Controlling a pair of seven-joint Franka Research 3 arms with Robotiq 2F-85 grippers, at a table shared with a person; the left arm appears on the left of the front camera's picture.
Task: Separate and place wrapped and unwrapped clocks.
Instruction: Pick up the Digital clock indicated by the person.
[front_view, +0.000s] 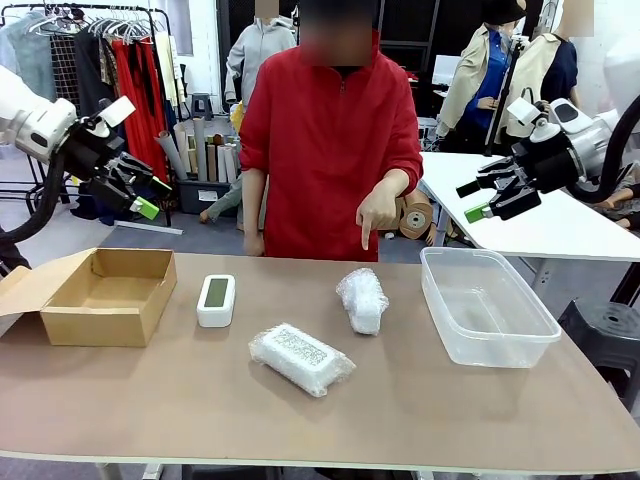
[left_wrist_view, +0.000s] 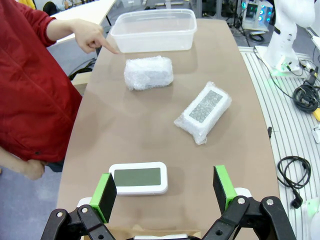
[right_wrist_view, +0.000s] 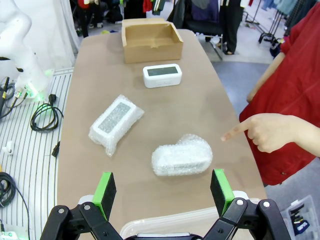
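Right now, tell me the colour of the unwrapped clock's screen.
The unwrapped clock has a greenish-grey screen; the left wrist view shows it best.

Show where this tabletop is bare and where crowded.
Bare: the near strip of table in front of the cardboard box and bare clock; the near right corner by the plastic tub. Crowded: the middle, where the near wrapped clock and far wrapped clock lie close, the person's hand pointing near the latter.

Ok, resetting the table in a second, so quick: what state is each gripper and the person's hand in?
Left gripper: open, empty.
Right gripper: open, empty.
Person's pointing hand: empty, index finger aimed down toward a bubble-wrapped clock.
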